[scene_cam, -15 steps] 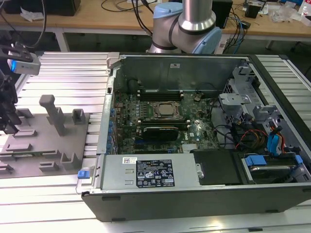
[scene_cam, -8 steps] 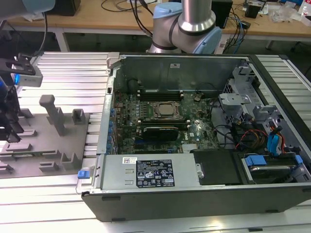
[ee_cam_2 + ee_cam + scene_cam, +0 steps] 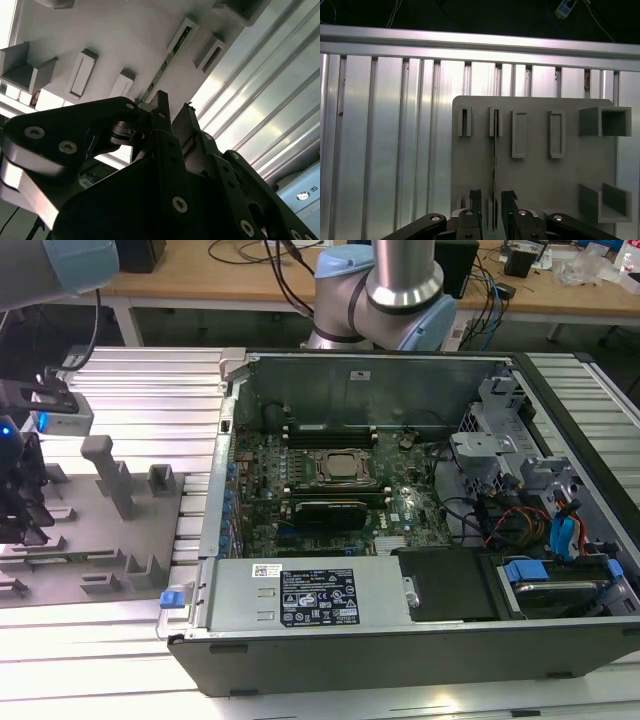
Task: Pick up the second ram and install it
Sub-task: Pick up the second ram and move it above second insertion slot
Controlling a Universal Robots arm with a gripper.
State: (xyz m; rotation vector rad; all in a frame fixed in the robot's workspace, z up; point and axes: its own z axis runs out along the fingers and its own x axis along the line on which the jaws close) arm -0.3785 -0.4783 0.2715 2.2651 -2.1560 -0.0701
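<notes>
1. Now the gripper [image 3: 491, 196] hangs low over the grey fixture plate [image 3: 540, 185].
2. Its two fingers [image 3: 475, 200] are parted only a little. They are still above the second ram [image 3: 495, 150], so nothing is clamped.
3. The second ram stands on its edge on the plate, seen as a thin dark line, with its far end in a narrow raised holder [image 3: 493, 122].
4. More raised holders [image 3: 518, 134] sit in the same row on the plate, just beside that one.
5. In the exterior view the open computer case [image 3: 360, 380] lies close beside the plate, towards the exterior view's right, with its motherboard [image 3: 340, 475] uncovered.
</notes>
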